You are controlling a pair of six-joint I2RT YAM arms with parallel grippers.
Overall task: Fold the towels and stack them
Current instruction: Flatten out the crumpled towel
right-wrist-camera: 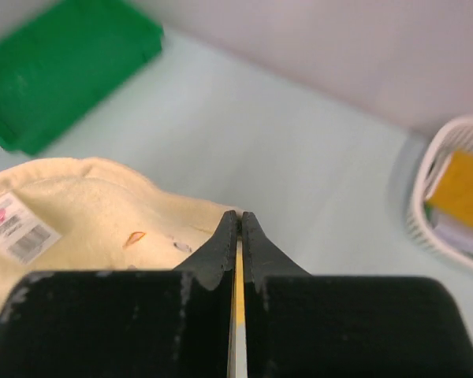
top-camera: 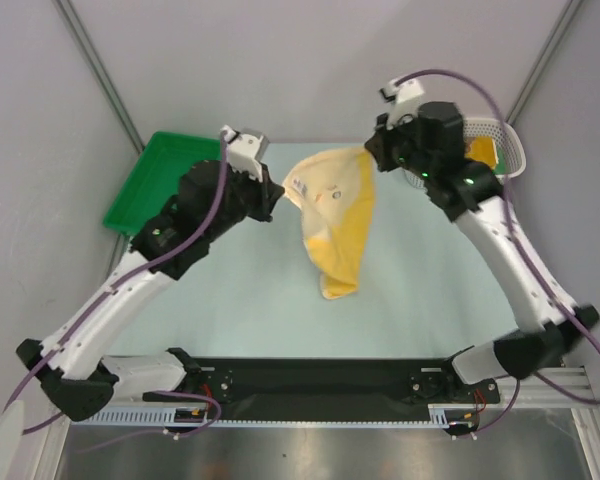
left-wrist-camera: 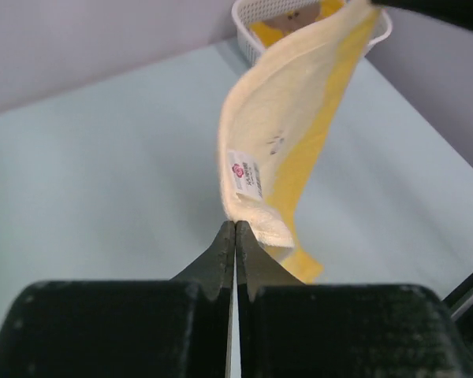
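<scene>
A yellow towel (top-camera: 340, 210) with small printed marks and a white label hangs in the air between my two grippers. Its lower end droops to the table. My left gripper (top-camera: 278, 192) is shut on its left corner, beside the label. In the left wrist view the jaws of the left gripper (left-wrist-camera: 235, 225) are pressed together on the pale edge of the towel (left-wrist-camera: 292, 118). My right gripper (top-camera: 371, 153) is shut on the opposite corner. From the right wrist, the right gripper (right-wrist-camera: 240, 215) pinches a yellow strip of the towel (right-wrist-camera: 79, 205). Another yellow towel (top-camera: 482, 152) lies in the basket.
A green plastic tray (top-camera: 160, 175) sits at the back left, also in the right wrist view as the tray (right-wrist-camera: 63, 67). A white mesh basket (top-camera: 512, 150) stands at the back right, and the right wrist view shows this basket (right-wrist-camera: 419, 197) holding folded cloth.
</scene>
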